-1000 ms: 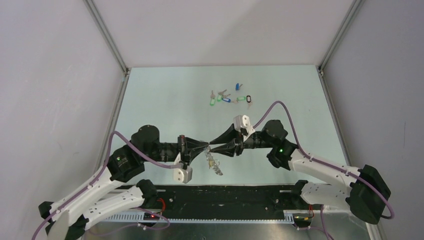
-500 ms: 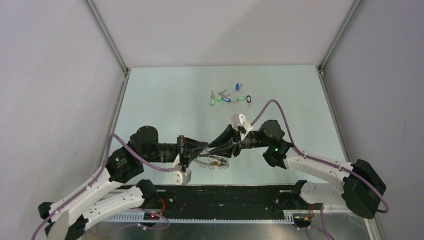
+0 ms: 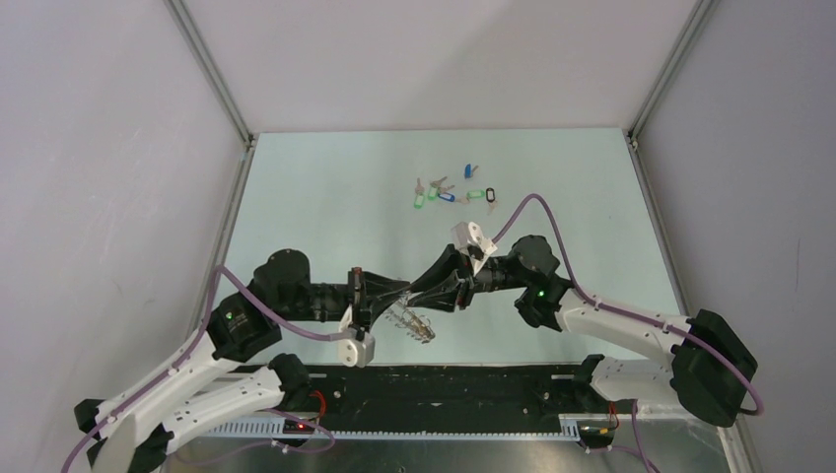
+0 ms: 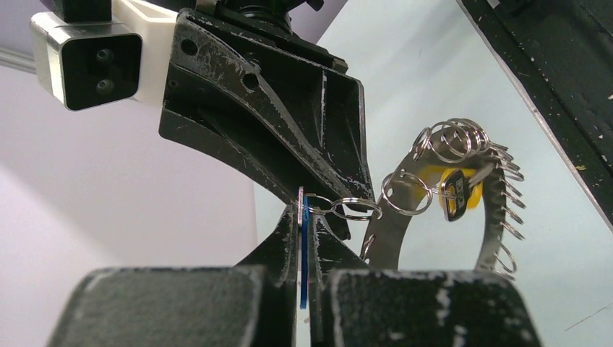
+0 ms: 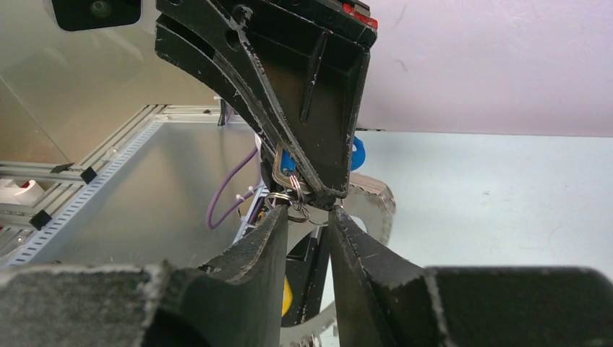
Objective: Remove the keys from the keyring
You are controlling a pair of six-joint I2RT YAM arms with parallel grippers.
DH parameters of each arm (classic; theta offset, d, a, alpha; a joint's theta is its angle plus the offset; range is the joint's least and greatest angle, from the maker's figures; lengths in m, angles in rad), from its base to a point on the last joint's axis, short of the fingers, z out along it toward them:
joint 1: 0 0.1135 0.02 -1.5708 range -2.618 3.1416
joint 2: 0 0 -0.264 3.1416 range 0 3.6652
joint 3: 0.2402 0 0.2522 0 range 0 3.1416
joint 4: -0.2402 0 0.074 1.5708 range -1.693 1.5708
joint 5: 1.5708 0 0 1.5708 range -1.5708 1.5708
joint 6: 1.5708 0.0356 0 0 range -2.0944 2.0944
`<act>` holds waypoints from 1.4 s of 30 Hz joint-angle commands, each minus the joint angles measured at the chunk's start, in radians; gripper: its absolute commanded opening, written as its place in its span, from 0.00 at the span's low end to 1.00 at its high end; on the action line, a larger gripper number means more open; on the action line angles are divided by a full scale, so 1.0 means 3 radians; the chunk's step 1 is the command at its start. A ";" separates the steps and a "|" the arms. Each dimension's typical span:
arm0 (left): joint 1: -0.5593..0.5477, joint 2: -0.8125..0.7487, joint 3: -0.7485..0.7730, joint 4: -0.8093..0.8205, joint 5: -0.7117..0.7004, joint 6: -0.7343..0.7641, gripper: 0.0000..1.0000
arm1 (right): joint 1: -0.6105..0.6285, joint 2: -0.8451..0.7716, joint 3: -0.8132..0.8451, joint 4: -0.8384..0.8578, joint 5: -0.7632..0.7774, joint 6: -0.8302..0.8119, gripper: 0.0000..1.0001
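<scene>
The keyring (image 3: 415,322), a flat silver hoop fringed with small split rings, hangs between the two grippers well above the table near its front edge. My left gripper (image 3: 404,289) is shut on a blue tag (image 4: 304,246) and a flat silver key chained to the hoop (image 4: 387,238). A yellow-headed key (image 4: 455,195) hangs inside the hoop. My right gripper (image 5: 311,211) faces the left one tip to tip, its jaws a little apart around the small split rings (image 5: 300,206). Several loose keys with green, blue and black tags (image 3: 449,192) lie on the far table.
The black rail (image 3: 444,384) along the table's front edge runs just below the hoop in the top view. Grey walls close the table on the left, back and right. The right arm's purple cable (image 3: 522,212) arcs above the table.
The right gripper has pushed left against the left gripper's tips and narrowed its jaws. The hoop swung from hanging edge-on to flat, then dropped to a tilt below the tips.
</scene>
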 commanded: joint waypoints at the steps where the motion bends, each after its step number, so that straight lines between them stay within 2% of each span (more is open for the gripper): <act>1: -0.0014 -0.0054 0.0022 0.0155 0.0018 0.0114 0.00 | 0.0049 0.0033 0.0140 0.0228 -0.0123 0.0128 0.31; 9: -0.0017 -0.0088 0.0025 0.0155 -0.0008 0.0146 0.00 | 0.0077 0.0030 0.0141 0.0201 -0.0161 0.0186 0.09; 11: -0.0014 -0.0092 0.0021 0.0155 -0.0005 0.0147 0.00 | 0.0078 0.0021 0.0141 0.0189 -0.0159 0.0189 0.00; 21: -0.0015 -0.0091 0.0000 0.0156 0.0065 0.0124 0.00 | 0.0077 -0.0163 0.0144 -0.0078 0.0002 -0.0071 0.00; 28: -0.0014 -0.0034 -0.0002 0.0156 0.0148 0.0106 0.00 | 0.0107 -0.0112 0.0559 -0.0997 -0.0014 -0.0416 0.00; 37: -0.0019 0.0009 -0.0030 0.0157 0.0171 0.0095 0.00 | 0.0129 -0.0100 0.0766 -0.1497 -0.0012 -0.0591 0.00; 42: -0.0022 0.0014 -0.0040 0.0156 0.0173 0.0087 0.00 | 0.0126 -0.0090 0.1031 -0.2275 0.0034 -0.0900 0.00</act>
